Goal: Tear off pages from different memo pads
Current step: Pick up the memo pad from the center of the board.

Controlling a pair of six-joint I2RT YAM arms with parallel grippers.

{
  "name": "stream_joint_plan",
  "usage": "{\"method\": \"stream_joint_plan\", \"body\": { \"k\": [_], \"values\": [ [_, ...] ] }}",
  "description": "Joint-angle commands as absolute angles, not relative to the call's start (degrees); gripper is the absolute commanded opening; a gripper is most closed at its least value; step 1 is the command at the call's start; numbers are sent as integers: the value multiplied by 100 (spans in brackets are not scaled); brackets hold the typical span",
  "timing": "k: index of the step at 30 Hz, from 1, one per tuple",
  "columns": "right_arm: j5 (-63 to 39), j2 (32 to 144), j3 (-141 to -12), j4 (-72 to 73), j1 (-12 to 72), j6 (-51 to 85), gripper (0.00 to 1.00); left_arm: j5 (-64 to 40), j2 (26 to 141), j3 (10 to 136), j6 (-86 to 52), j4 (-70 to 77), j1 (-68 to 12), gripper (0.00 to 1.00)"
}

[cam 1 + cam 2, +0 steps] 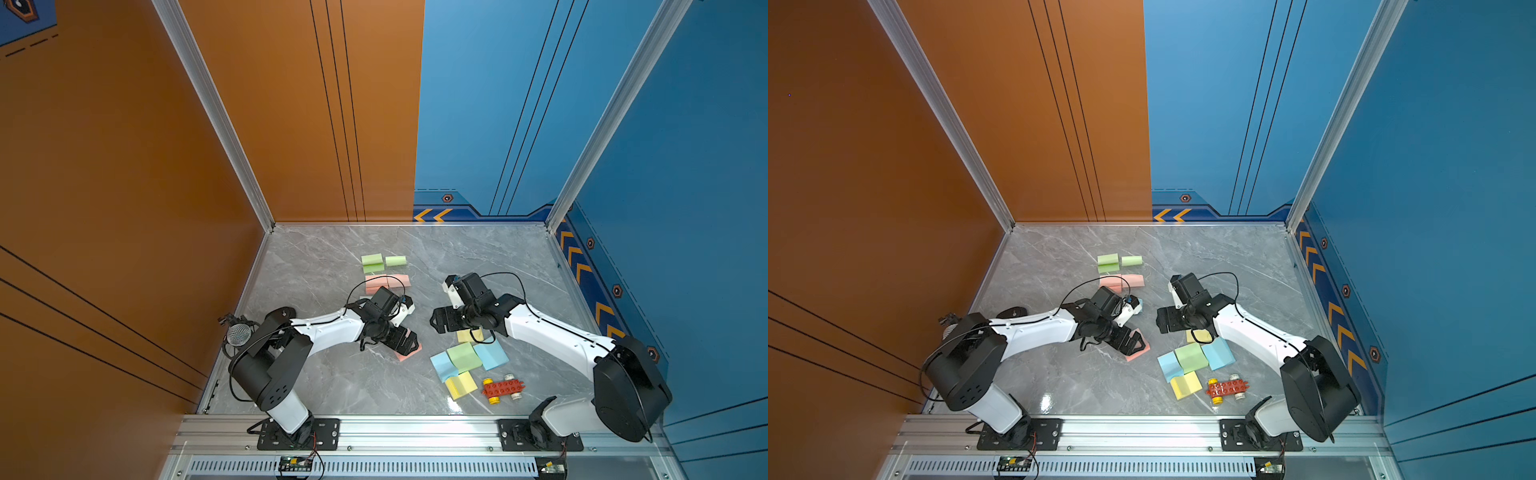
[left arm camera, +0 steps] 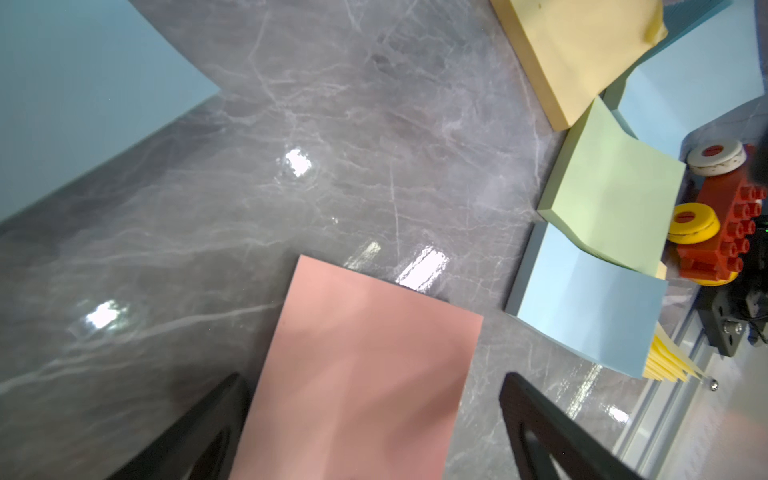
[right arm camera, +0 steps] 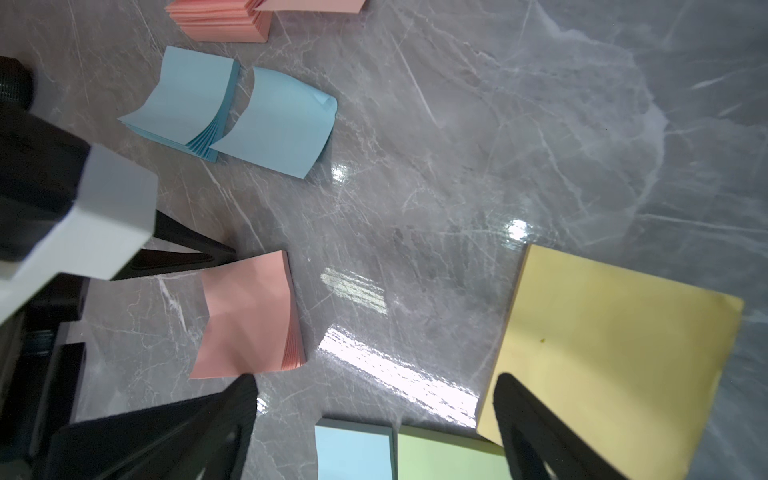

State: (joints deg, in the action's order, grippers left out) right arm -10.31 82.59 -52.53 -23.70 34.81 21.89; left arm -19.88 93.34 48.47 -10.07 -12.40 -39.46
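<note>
Reaching inward from the near edge of the desk (image 1: 332,374) with left arm (image 1: 328,328) and right arm (image 1: 552,332). Holding left end effector (image 1: 410,345) low near the middle, jaws spread, gripping nothing; likewise right end effector (image 1: 434,323), facing it.

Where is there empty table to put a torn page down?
Three bare patches: the far left corner, between the orange wall and the green pads; the far right, behind the right arm; and the front, between the left arm and the yellow pad beside the toy car. The pad cluster there is crowded.
</note>
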Motion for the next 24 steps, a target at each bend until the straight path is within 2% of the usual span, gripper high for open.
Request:
{"method": "stream_joint_plan", "body": {
  "k": [1,11,24],
  "values": [
    [-932,8130,-5176,-2593,3438,2057,92,-1741,9432,4543,-1099,-1694,-4091,99],
    [-945,8078,-5168,-2646,3351,2008,92,-1311,9388,4403,-1224,-1906,-4287,98],
    [-991,8044,-5143,-2672,3338,2001,92,-1535,9334,4439,-1230,-1916,-4281,90]
  ]
}}
